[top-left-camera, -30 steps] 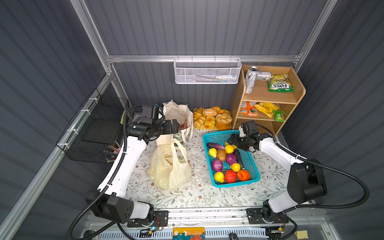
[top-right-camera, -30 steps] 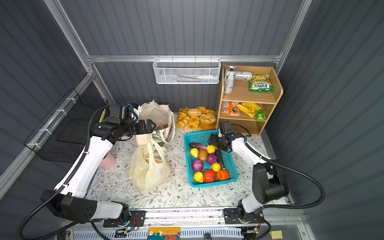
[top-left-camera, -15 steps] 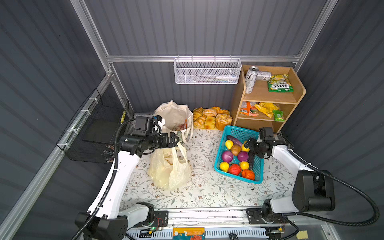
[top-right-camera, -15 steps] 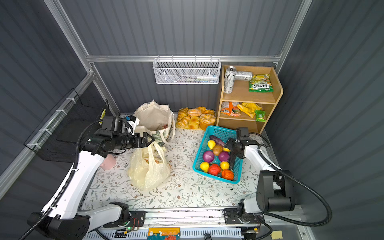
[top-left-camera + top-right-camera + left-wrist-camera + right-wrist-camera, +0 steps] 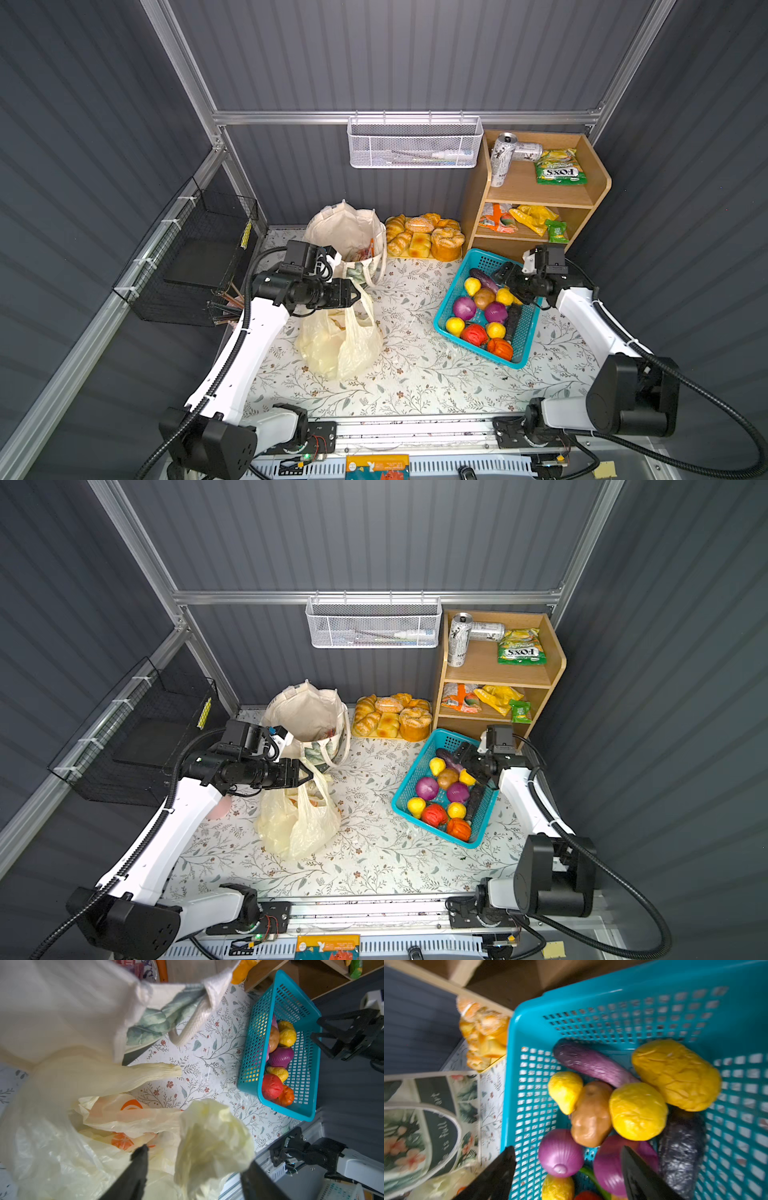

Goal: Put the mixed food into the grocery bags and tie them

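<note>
While the cream-yellow plastic bag [image 5: 338, 345] stands on the worktop [image 5: 415, 382] at 9 o'clock of the turquoise basket [image 5: 451, 291], one of its loop handles is seen bunched between the fingers of the left pincer [image 5: 352, 293]. That pincer is not yet clenched on the handle. The canvas tote [image 5: 345, 226] is found at 12 o'clock of the plastic bag. The right pincer [image 5: 568, 1148] is held released and empty above the basket, in which two purple onions [image 5: 464, 308] and a dark eggplant [image 5: 512, 318] are lodged.
</note>
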Tool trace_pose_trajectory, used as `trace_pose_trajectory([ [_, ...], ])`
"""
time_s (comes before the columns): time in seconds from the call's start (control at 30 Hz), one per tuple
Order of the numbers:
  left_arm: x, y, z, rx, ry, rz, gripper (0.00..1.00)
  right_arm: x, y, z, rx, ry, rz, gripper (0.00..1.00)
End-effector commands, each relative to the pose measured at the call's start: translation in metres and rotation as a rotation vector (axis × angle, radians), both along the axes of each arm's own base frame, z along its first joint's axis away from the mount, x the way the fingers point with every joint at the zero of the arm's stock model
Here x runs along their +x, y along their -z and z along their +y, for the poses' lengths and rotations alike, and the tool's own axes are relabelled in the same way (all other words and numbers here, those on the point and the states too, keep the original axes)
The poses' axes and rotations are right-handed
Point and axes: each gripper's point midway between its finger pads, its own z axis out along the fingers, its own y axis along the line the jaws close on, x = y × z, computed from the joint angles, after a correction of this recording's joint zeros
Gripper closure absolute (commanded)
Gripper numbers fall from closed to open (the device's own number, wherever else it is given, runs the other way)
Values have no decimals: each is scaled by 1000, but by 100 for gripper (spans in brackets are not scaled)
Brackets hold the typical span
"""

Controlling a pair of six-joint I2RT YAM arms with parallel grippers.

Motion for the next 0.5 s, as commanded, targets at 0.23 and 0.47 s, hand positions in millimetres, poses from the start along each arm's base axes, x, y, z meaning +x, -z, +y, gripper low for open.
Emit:
trace_pose_trajectory([
  [0.23, 12, -21, -43, -159, 34, -64, 100, -60, 31, 17, -12, -22, 59, 19],
  [0.47, 30, -46, -90, -241, 73, -150, 100, -72, 59, -20, -27, 131, 144, 17],
])
